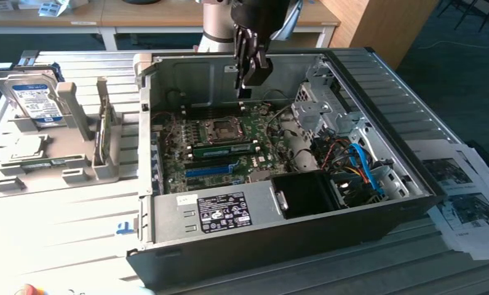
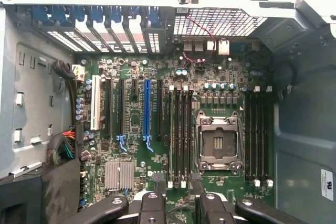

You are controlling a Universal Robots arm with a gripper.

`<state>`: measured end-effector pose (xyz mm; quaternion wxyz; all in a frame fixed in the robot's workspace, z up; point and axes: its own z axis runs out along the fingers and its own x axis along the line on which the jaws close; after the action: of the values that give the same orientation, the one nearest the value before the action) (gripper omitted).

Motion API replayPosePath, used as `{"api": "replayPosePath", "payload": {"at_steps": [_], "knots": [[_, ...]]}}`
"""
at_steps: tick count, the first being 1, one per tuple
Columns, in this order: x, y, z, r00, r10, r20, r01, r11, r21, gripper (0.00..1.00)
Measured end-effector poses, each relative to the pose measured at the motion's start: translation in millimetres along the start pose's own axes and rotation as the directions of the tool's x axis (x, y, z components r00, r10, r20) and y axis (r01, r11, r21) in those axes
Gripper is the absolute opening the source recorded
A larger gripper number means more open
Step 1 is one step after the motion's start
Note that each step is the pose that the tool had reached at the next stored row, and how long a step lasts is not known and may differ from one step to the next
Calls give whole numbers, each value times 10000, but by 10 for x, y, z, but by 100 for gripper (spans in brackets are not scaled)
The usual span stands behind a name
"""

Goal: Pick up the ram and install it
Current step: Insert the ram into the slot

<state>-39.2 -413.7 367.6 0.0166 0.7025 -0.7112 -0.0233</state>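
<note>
The claw (image 1: pixel 251 78) hung open and empty over the open case (image 1: pixel 269 246), above the far part of the motherboard (image 1: pixel 174 153). In the wrist view its fingers (image 2: pixel 157 184) stood apart. The ram (image 1: pixel 106 132) stood on edge in the grey rack (image 1: pixel 72 169), just outside the case wall on the exterior view's left and well apart from the claw. Another green stick (image 1: pixel 224 149) with a white sticker sat in a slot just nearer than the socket (image 1: pixel 225 128).
</note>
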Motion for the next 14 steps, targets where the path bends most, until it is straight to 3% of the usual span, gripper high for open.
{"api": "replayPosePath", "payload": {"at_steps": [14], "knots": [[1, -9, 159, 10000, 0, -9, 0, 10000, 0, 31]]}}
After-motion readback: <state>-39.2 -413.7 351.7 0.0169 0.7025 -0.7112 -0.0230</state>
